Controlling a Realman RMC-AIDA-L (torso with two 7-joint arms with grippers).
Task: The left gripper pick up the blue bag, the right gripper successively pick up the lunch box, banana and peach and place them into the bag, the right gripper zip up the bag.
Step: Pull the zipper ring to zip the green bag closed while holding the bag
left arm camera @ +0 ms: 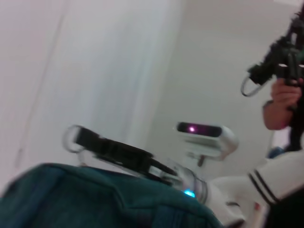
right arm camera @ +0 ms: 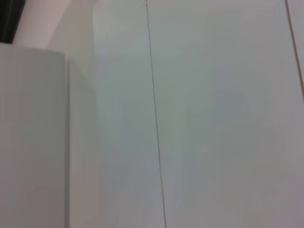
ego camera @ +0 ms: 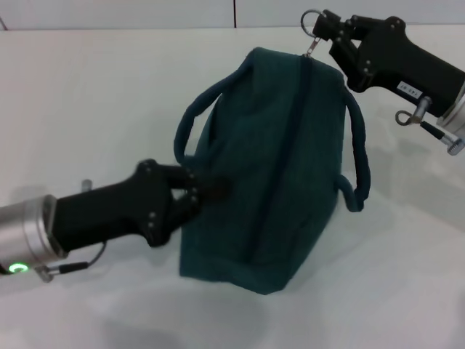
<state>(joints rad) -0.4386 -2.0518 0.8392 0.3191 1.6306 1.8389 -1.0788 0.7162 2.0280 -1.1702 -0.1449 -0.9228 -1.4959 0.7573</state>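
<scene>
bag (ego camera: 276, 167) on table (ego camera: 87, 94), mid-view | left gripper (ego camera: 195, 190) at bag's left side, touching it | right gripper (ego camera: 325, 33) at bag's far right end, by zipper pull (ego camera: 312, 48)

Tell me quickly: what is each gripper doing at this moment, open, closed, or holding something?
Left gripper: closed on the near side of the blue bag.
Right gripper: closed on the zipper pull at the bag's far end.
</scene>
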